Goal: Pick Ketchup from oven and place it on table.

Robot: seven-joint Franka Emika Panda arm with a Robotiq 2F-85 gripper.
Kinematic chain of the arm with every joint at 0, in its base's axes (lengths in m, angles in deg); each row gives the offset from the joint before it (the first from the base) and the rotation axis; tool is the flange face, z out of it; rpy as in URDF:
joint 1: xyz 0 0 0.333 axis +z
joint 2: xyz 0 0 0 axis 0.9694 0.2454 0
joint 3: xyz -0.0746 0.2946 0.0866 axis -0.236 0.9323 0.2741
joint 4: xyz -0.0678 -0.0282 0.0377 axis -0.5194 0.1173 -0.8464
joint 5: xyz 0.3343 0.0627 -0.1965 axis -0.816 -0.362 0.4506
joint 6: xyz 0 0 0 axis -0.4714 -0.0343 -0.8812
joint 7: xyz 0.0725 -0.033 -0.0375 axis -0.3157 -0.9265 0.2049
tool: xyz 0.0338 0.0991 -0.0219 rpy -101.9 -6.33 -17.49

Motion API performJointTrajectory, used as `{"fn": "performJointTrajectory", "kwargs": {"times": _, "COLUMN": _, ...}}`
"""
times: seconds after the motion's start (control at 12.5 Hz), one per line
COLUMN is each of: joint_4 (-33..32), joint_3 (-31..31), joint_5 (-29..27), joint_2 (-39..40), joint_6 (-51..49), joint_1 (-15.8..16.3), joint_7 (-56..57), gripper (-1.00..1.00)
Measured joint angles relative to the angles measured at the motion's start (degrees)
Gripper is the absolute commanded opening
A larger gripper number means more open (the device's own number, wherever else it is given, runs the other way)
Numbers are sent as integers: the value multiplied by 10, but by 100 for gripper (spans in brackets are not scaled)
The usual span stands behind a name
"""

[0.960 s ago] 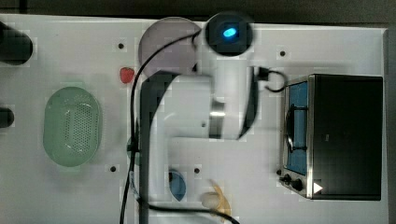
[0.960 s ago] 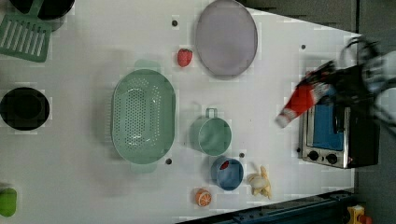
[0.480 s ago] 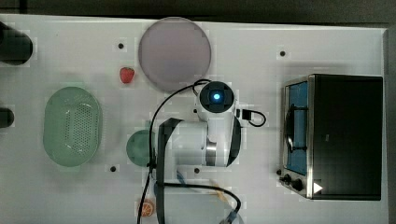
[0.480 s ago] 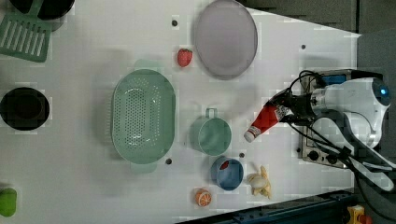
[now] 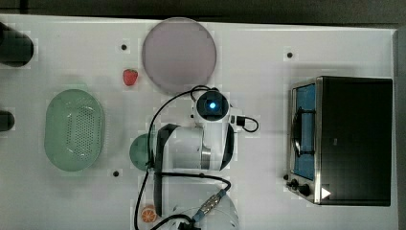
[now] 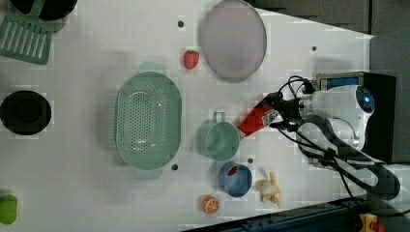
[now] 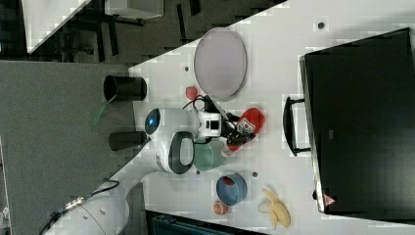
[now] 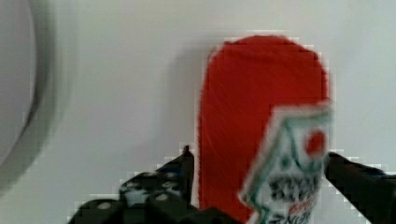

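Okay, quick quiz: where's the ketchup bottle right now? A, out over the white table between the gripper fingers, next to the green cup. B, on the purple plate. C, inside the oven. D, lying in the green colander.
A: the ketchup bottle sits between the fingers of the gripper above the table, close to the green cup and well clear of the oven.

The ketchup [image 6: 255, 119] is seen as a slim red bottle with a white label, lying tilted over the white tabletop [image 6: 96, 193], its cap end just beside a green cup. It is well apart from the oven [image 5: 352, 139]. The oven, boxy with a black top, silver front frame, blue-tinted glass door and two black knobs, is set at the top view's right, well apart from the cup.
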Motion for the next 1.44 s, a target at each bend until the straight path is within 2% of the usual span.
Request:
{"fn": "performJointTrajectory", "kwargs": {"times": 0.32, "joint_4": 24, "joint_3": -5, "joint_5": 0, "joint_2": -38, "joint_6": -1, "joint_1": 0, "joint_7": -5, "gripper": 100}}
{"fn": "performJointTrajectory", "kwargs": {"times": 0.4, "joint_4": 31, "joint_3": -10, "joint_5": -13, "joint_2": -74, "joint_6": -3, "joint_1": -1, "joint_7": -5, "gripper": 100}}
{"fn": "performJointTrajectory", "kwargs": {"times": 0.48, "joint_4": 39, "joint_3": -13, "joint_5": -3, "joint_2": -101, "joint_6": -10, "joint_1": -4, "joint_7": -5, "gripper": 100}}
{"fn": "performJointTrajectory", "kwargs": {"times": 0.56, "joint_4": 51, "joint_3": -13, "joint_5": 11, "joint_2": -159, "joint_6": -30, "joint_1": -14, "joint_7": -5, "gripper": 100}}
{"fn": "performJointTrajectory", "kwargs": {"times": 0.72, "joint_4": 120, "joint_3": -10, "joint_5": 7, "joint_2": -230, "joint_6": -140, "joint_1": -22, "joint_7": -7, "gripper": 100}}
{"fn": "performJointTrajectory", "kwargs": {"times": 0.8, "joint_4": 219, "joint_3": -4, "joint_5": 9, "joint_2": -250, "joint_6": -248, "joint_1": -26, "joint_7": -6, "gripper": 100}}
{"fn": "performJointTrajectory", "kwargs": {"times": 0.88, "joint_4": 276, "joint_3": -11, "joint_5": 11, "joint_2": -251, "joint_6": -288, "joint_1": -24, "joint_7": -6, "gripper": 100}}
{"fn": "performJointTrajectory", "kwargs": {"times": 1.04, "joint_4": 304, "joint_3": -7, "joint_5": 26, "joint_2": -256, "joint_6": -326, "joint_1": -27, "joint_7": -7, "gripper": 100}}
{"fn": "performJointTrajectory", "kwargs": {"times": 1.12, "joint_4": 313, "joint_3": -16, "joint_5": 47, "joint_2": -256, "joint_6": -365, "joint_1": -17, "joint_7": -7, "gripper": 100}}
{"fn": "performJointTrajectory", "kwargs": {"times": 1.44, "joint_4": 335, "joint_3": -15, "joint_5": 52, "joint_2": -243, "joint_6": -569, "joint_1": -14, "joint_7": -55, "gripper": 100}}
